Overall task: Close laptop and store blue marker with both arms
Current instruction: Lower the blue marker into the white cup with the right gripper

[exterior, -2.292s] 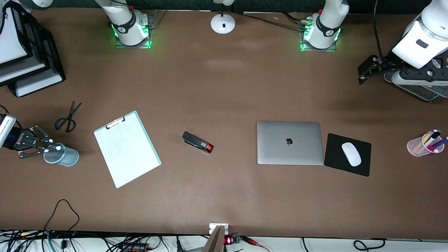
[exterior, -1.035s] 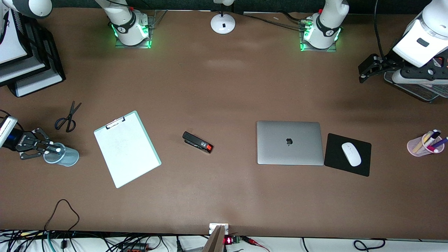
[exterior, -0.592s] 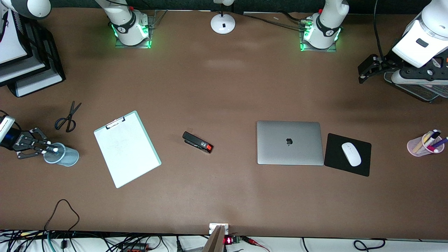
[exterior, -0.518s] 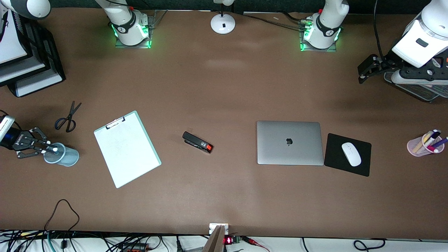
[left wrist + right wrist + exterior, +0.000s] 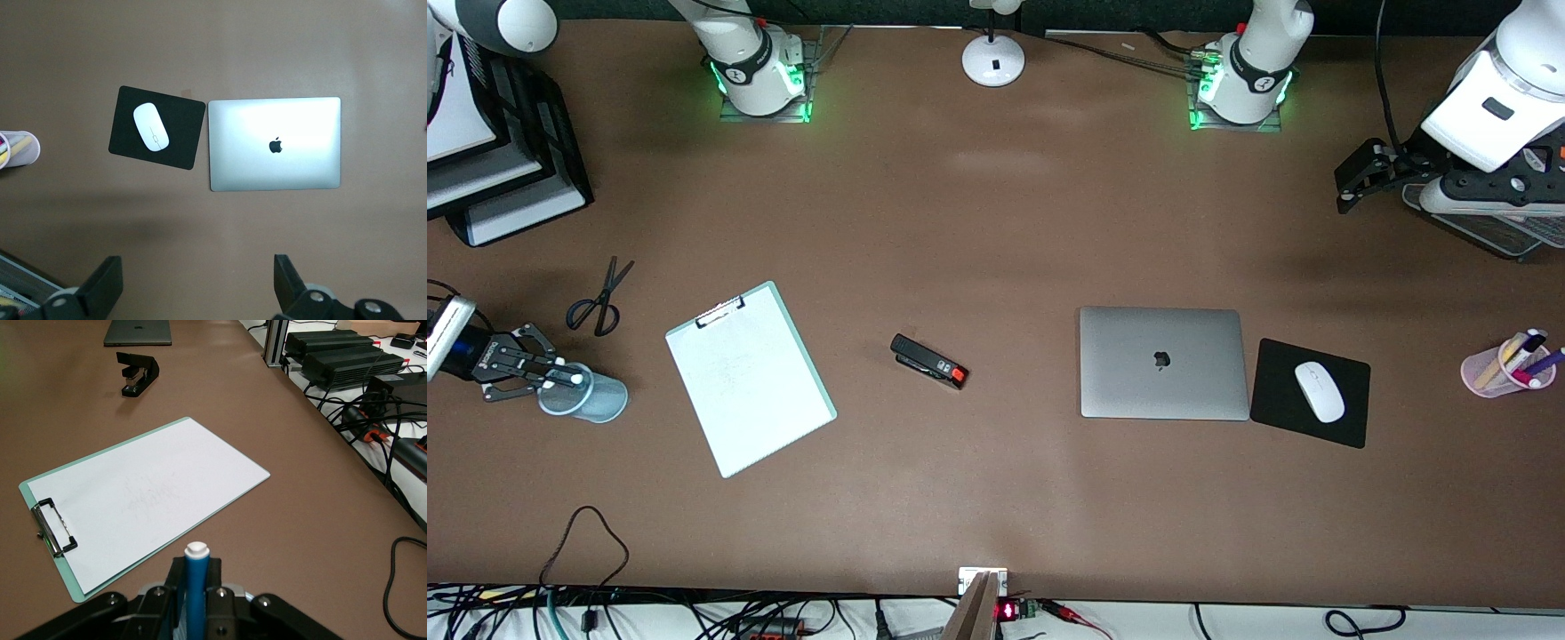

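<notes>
The laptop (image 5: 1163, 363) lies closed on the table, silver lid up with its dark logo, and also shows in the left wrist view (image 5: 274, 144). My right gripper (image 5: 559, 377) is at the right arm's end of the table, shut on the blue marker (image 5: 574, 380). The marker's white end is over the mouth of a clear blue cup (image 5: 596, 402). In the right wrist view the blue marker (image 5: 197, 587) stands between the fingers of my right gripper (image 5: 197, 570). My left gripper (image 5: 1352, 178) is open and empty, high over bare table; in the left wrist view it (image 5: 193, 287) looks down on the laptop.
A black mouse pad (image 5: 1280, 418) with a white mouse (image 5: 1319, 391) lies beside the laptop. A pink pen cup (image 5: 1507, 366) stands toward the left arm's end. A stapler (image 5: 929, 361), a clipboard (image 5: 749, 378), scissors (image 5: 600, 298) and black trays (image 5: 507, 169) are toward the right arm's end.
My right gripper with the blue marker has shifted slightly back and forth at the cup's rim. The left arm has hardly moved. The laptop stays closed.
</notes>
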`<state>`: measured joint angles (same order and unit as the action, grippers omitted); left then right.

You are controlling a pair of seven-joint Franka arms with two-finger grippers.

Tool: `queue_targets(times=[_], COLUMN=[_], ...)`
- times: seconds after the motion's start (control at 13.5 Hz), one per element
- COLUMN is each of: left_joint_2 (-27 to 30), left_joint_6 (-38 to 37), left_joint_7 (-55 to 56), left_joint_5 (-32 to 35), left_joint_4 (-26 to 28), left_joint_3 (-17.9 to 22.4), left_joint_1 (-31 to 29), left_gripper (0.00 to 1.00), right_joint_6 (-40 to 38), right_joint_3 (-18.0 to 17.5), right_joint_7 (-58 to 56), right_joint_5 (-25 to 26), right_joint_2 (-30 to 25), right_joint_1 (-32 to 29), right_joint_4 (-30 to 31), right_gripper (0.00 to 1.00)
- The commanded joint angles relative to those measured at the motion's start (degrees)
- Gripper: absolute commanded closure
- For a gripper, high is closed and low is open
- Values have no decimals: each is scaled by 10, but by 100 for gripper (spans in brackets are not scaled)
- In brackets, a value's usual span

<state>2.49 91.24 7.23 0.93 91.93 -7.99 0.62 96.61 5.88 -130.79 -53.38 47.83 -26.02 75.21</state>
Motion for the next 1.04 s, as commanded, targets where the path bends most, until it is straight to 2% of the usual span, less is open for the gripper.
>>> queue_targets(times=[0.0, 0.07, 0.44, 0.74, 0.96], left_joint_2=[1, 3, 5, 3, 5], left_joint_6=[1, 0, 1, 5, 2], left_joint_7=[-15, -17, -17, -15, -15], left_joint_5=[-8, -8, -8, -8, -8], left_joint_4=[-1, -1, -3, -3, -3], left_joint_3=[1, 1, 1, 1, 1], left_joint_1=[0, 0, -1, -1, -4], left_gripper=[0, 0, 0, 0, 0], right_joint_6=[-6, -7, -12, -41, -57], right_joint_3=[-5, -5, -2, 1, -4], right_joint_7=[5, 6, 10, 111, 210], right_joint_5=[-13, -14, -10, 19, 69], right_joint_2=[11, 12, 7, -24, -74], right_joint_1=[-8, -9, -13, -6, 9], right_joint_4=[-17, -17, -16, -19, -27], right_gripper=[40, 0, 0, 0, 0])
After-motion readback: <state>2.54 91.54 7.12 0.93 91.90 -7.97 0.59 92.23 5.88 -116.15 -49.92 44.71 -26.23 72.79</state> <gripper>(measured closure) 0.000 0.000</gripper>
